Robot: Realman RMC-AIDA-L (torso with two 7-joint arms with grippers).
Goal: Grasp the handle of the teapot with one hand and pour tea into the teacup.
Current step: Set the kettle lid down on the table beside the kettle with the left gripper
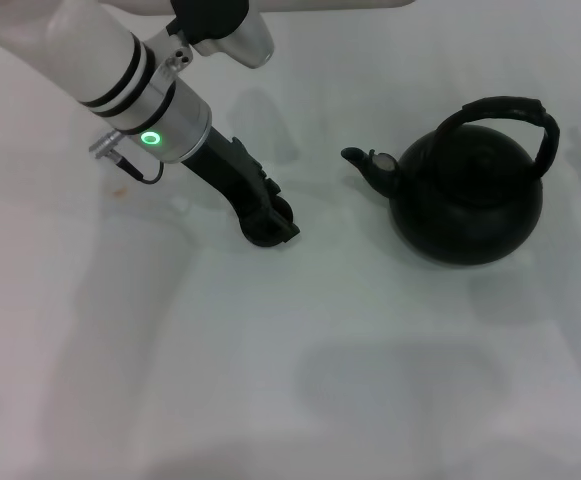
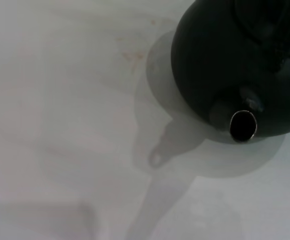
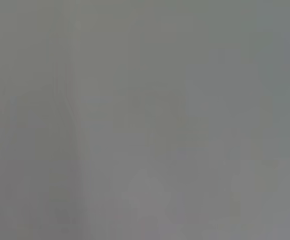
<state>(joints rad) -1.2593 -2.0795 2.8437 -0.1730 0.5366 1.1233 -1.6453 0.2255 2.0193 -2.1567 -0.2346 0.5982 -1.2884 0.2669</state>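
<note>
The black teapot [image 1: 467, 196] stands upright on the white table at the right of the head view. Its arched handle [image 1: 505, 108] rises over the lid and its spout [image 1: 358, 160] points left, toward my left gripper [image 1: 270, 215]. The left gripper reaches down from the upper left and is low at the table, a short gap left of the spout. A small round dark shape [image 1: 266, 236] at its tip may be the teacup; I cannot tell it apart from the gripper. The left wrist view shows the teapot [image 2: 219, 55] and its open spout [image 2: 243, 125]. No tea shows. The right gripper is out of view.
The white table [image 1: 390, 380] [image 1: 120, 192] bears faint brownish stains near the left arm and, in the left wrist view, beside the teapot [image 2: 132, 56]. The right wrist view shows only a plain grey surface [image 3: 145, 120].
</note>
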